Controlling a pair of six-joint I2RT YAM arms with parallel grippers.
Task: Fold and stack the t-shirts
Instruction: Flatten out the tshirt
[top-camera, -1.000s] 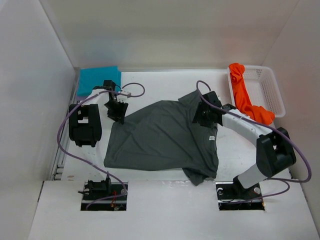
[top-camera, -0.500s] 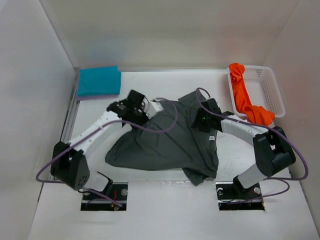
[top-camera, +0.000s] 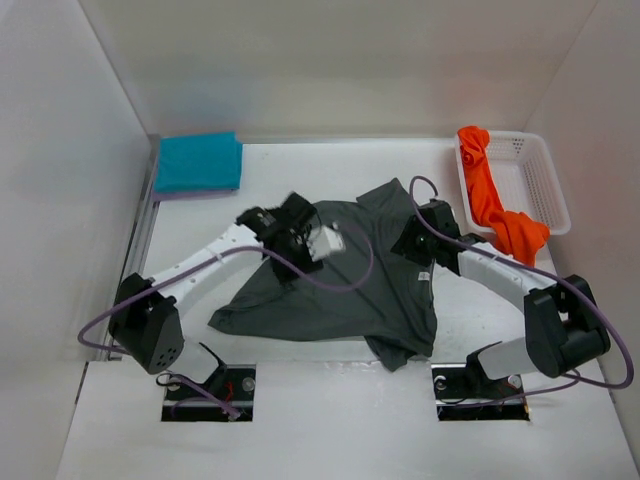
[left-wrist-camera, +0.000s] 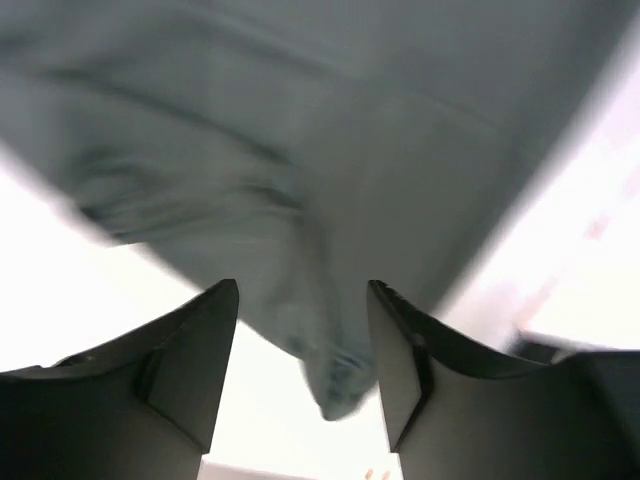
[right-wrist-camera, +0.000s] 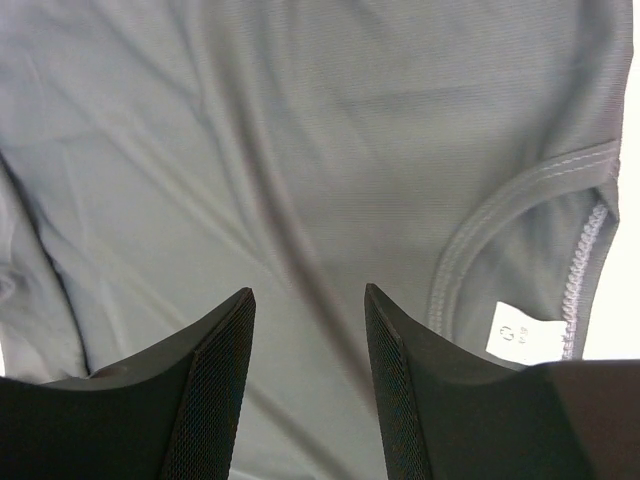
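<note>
The dark grey t-shirt was spread on the surface beneath both hands. The left hand was seen spread above blurred cloth. The right hand was spread left of the collar, with nothing pinched.

Dark grey t-shirt showing matt, fine-knit cloth. Basket showing smooth white plastic mesh. Right gripper fingers showing matt black, finely textured plastic.

Your left gripper extended far and right toward table centre, jaws parted, wrist view blurred. Your right gripper stayed right of table centre, angled down, jaws parted.
</note>
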